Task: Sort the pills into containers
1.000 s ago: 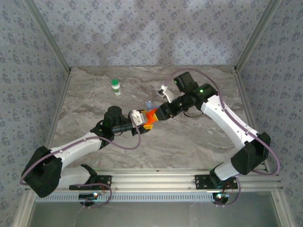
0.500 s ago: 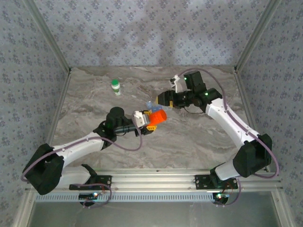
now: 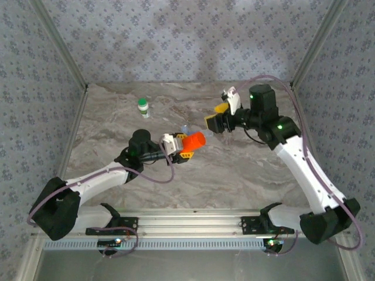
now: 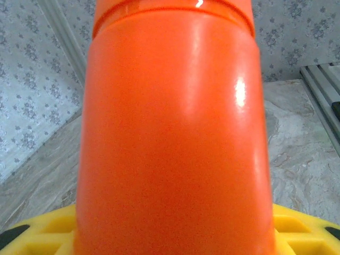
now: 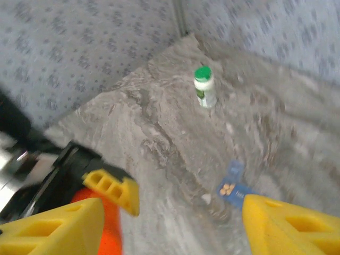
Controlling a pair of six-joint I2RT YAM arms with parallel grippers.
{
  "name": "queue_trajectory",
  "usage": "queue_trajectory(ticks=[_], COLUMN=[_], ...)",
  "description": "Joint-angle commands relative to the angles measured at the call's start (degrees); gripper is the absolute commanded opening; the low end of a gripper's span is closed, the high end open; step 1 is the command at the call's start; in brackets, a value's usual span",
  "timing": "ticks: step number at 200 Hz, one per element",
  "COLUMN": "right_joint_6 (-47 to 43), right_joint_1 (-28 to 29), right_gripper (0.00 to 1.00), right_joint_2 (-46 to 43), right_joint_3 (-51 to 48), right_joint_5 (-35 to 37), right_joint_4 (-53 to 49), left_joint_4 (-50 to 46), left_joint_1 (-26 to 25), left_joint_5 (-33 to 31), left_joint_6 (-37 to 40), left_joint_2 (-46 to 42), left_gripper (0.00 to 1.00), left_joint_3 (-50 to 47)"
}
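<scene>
While clamping orange bottle (image 4: 170, 133) in left gripper (image 3: 186, 146), holds right gripper (image 5: 172, 210) spread above grey marbled tabletop (image 3: 234, 170), floral-papered walls (image 3: 176, 41) around.

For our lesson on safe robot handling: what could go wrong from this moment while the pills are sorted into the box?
The left gripper holds the orange bottle tilted beside the small pill box, so pills might spill past its compartments. The open right gripper hangs close by and could knock the bottle or the box.
</scene>
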Motion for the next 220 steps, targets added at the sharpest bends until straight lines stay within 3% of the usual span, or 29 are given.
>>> queue_trajectory(ticks=[1,21,41,74,118,164,220], right_joint_6=[-33.95,-48.58,-60.66,-66.09,-68.2,-66.26,-52.37], right_joint_1=[0.52,0.96,5.01,11.07,13.09,13.45,15.96], right_gripper=[0.71,0.7,0.75,0.81,0.79,0.52,0.42], right_joint_2=[-0.21,2.37,6.97,10.74,11.64,12.28,14.05], right_joint_3=[2.82,5.77,11.3,13.2,13.75,14.55,13.74], right_joint_5=[-3.05,-4.54,-2.77,3.75,3.65,3.63,3.65], right_joint_4=[-9.0,-15.67,-26.44,-30.51,-30.61,-31.43,-28.84], left_joint_4=[-0.3,-0.97,-1.07,-1.58,-1.29,-1.12,-1.35], left_joint_1=[0.5,0.49,0.49,0.5,0.49,0.48,0.41], left_joint_5=[2.59,2.51,2.97,3.53,4.16,4.48,4.53], left_joint_6=[-0.29,0.03,0.45,0.73,0.66,0.25,0.39], left_joint_2=[-1.06,-1.1,-1.49,-1.58,-1.85,-1.74,-1.93], left_gripper=[0.0,0.0,0.0,0.0,0.0,0.0,0.0], left_joint_3=[1.03,0.97,0.47,0.24,-0.16,-0.12,0.4])
